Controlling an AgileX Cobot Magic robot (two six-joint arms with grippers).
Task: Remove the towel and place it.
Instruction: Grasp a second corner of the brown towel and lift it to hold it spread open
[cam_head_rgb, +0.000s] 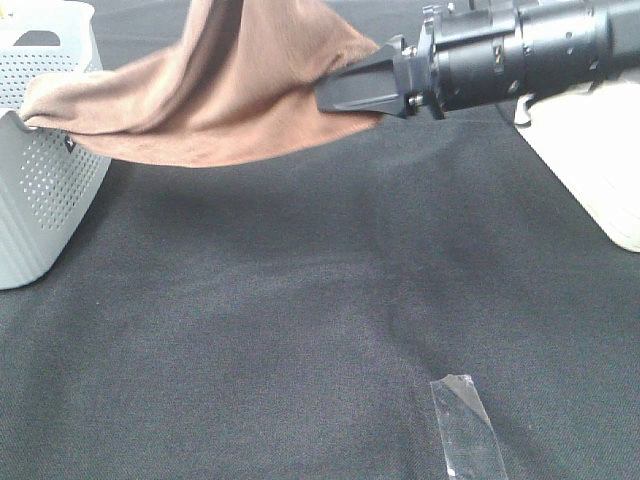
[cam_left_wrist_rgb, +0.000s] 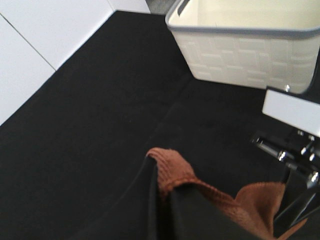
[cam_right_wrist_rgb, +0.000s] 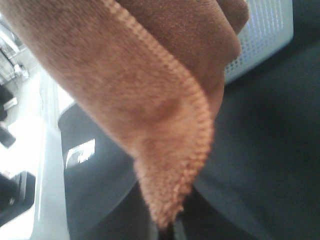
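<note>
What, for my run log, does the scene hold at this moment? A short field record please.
towel: brown, held up off the table; its left end overlaps the grey basket's rim in the high view
left pincer: shut on towel
right pincer: shut on towel's right edge
grey basket: perforated, left side of the table
white basket: upright on the table, apart from towel
tape strip: flat on black table cover, near front
</note>
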